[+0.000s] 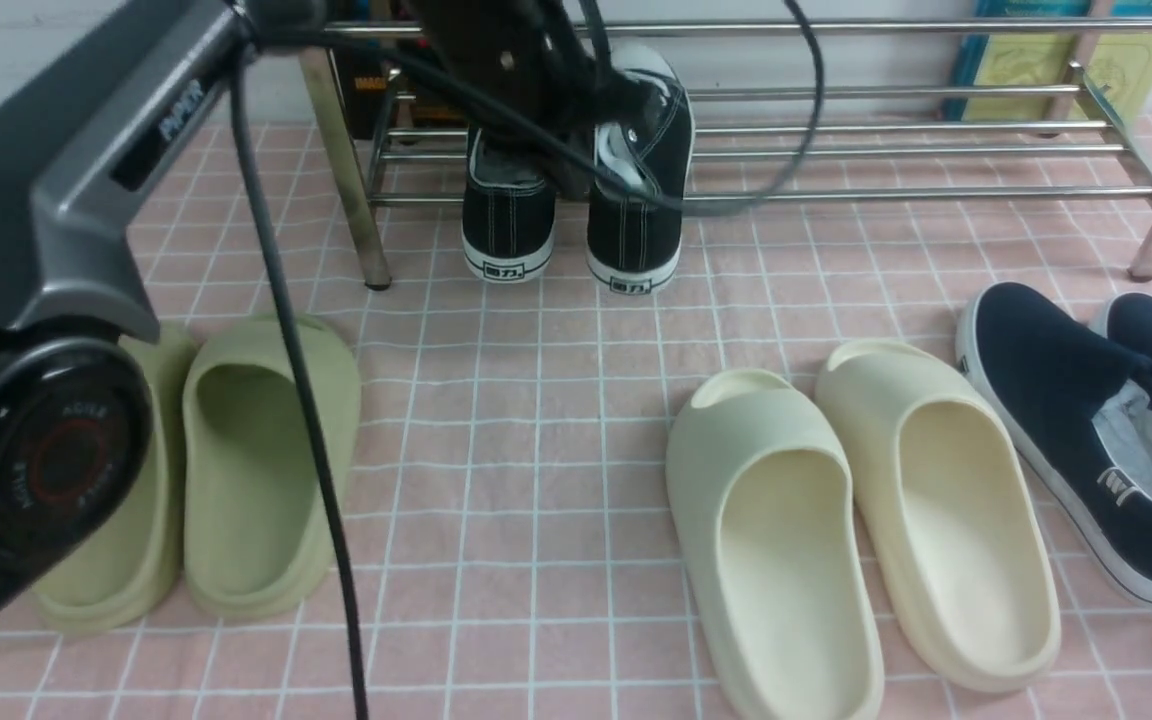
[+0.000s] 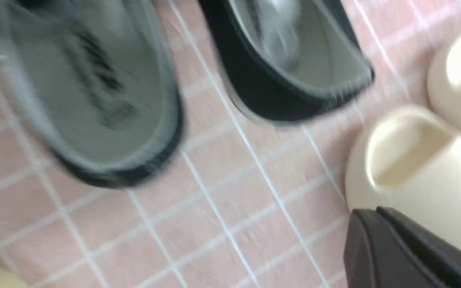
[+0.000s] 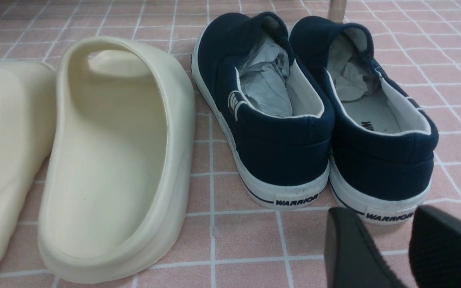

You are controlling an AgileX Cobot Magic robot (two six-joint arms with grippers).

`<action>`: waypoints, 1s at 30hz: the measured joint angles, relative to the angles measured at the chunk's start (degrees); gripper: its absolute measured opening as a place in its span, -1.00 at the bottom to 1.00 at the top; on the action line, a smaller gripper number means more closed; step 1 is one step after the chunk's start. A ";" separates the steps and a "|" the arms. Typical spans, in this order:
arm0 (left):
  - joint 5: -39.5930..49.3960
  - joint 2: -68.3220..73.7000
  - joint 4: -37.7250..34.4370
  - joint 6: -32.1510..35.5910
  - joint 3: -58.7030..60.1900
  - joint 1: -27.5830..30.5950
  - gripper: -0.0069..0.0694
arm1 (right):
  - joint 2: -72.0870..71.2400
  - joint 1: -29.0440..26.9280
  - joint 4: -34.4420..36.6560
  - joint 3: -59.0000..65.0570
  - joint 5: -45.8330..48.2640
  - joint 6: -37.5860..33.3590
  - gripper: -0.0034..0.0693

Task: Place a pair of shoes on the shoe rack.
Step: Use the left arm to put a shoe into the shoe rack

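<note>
Front view: black canvas sneakers [image 1: 636,200] lean paired on lower bars of shoe rack [image 1: 936,192], heels overhanging; likely light, soft-walled, stiff-soled, best pinched at heel collar; left gripper [image 2: 406,248] clenched empty, right gripper [image 3: 382,216] spread.

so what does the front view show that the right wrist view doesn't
Only the front view: most of the shoe rack, the black sneakers at its front with heels toward the camera, the olive slides and the left arm. Only the right wrist view: the right tool, open, and the readable WARRIOR heel labels of the navy slip-ons. Both: the cream slides, the navy slip-ons and the pink tiled floor.
</note>
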 joint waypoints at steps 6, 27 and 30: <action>-0.44 0.21 2.35 3.30 8.47 -3.64 -0.81 | 0.00 0.00 0.00 0.00 0.00 0.00 -0.25; -22.42 5.41 12.65 -6.25 3.08 -4.50 -0.81 | 0.00 0.00 0.00 0.00 0.00 0.00 -0.25; -20.73 7.20 14.28 -7.72 2.14 -4.50 -0.81 | 0.00 0.00 0.00 0.00 0.00 0.00 -0.25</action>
